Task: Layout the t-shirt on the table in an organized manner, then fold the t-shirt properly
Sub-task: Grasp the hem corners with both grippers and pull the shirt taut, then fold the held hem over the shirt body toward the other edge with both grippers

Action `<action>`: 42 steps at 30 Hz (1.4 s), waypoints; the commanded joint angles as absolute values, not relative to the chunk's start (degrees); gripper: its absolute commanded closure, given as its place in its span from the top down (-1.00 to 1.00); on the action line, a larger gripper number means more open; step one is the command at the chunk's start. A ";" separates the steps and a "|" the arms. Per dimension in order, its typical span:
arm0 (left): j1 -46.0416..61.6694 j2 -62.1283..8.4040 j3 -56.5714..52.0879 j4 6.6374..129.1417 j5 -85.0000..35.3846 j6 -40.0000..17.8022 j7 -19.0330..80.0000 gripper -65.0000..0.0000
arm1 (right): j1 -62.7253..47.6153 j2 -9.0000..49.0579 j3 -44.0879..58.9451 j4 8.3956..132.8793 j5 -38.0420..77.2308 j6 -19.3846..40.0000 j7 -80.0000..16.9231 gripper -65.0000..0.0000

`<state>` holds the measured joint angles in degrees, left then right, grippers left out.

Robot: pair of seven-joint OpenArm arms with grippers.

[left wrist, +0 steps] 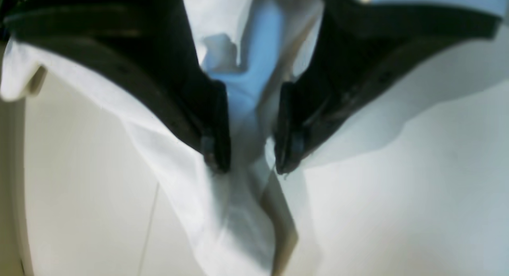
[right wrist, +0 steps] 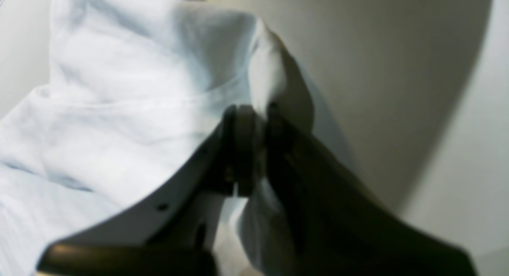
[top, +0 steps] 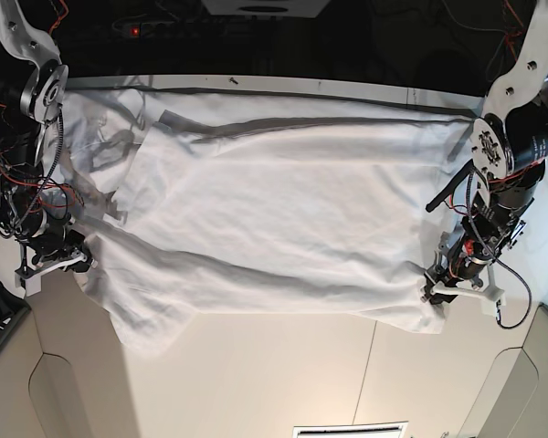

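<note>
The t-shirt (top: 274, 210) is spread wide across the tabletop (top: 283, 383), reaching from one arm to the other, wrinkled, with a folded ridge running along its far side and its near edge sagging unevenly. Left end effector (left wrist: 248, 164) sits at the shirt's edge on the base view's right; in the left wrist view its two dark fingers (left wrist: 216, 129) stand apart with a bunched strip of white cloth passing between them, still part open, so it does not yet grip the shirt. Cloth lies on the tabletop at the tips. Right end effector (right wrist: 254, 121) is at the opposite shirt edge, on the base view's left; in the right wrist view its fingers are nearly together, pinching a thin bit of shirt edge. A thin dark seam line (top: 367, 365) crosses the bare tabletop near the front.
</note>
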<state>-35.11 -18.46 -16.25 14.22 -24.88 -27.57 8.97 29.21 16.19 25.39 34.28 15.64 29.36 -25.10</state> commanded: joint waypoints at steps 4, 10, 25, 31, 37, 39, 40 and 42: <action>-36.99 -19.05 -11.11 14.83 -24.53 -28.73 8.01 -0.19 | 30.76 17.02 25.36 35.07 16.56 30.28 -24.23 -1.00; -36.97 -19.07 -9.28 14.85 -24.51 -25.08 5.76 -0.43 | 30.76 17.02 25.36 35.07 16.53 30.28 -24.23 -1.00; -36.47 -22.41 -9.34 23.70 -24.38 -28.14 7.79 -1.00 | 30.92 18.09 25.39 41.06 22.13 30.28 -29.15 -1.00; -34.63 -24.23 -9.34 25.93 -24.45 -29.26 7.79 -1.00 | 30.92 18.09 25.39 44.58 26.65 30.61 -36.29 -1.00; -30.11 -25.61 -9.58 30.81 -24.67 -34.00 8.01 -1.00 | 30.61 18.09 25.39 47.99 31.33 31.86 -43.11 -1.00; -28.18 -25.78 -10.74 33.08 -25.56 -34.61 8.45 -1.00 | 30.59 18.11 25.39 49.60 32.23 31.99 -45.74 -1.00; -27.18 -25.80 -11.84 34.39 -26.46 -35.24 9.37 -1.00 | 30.59 18.11 25.39 50.46 32.69 31.99 -47.05 -1.00; -25.12 -25.78 -14.37 37.10 -28.86 -37.69 11.66 -1.00 | 30.57 18.09 25.39 52.36 34.06 31.99 -50.15 -1.00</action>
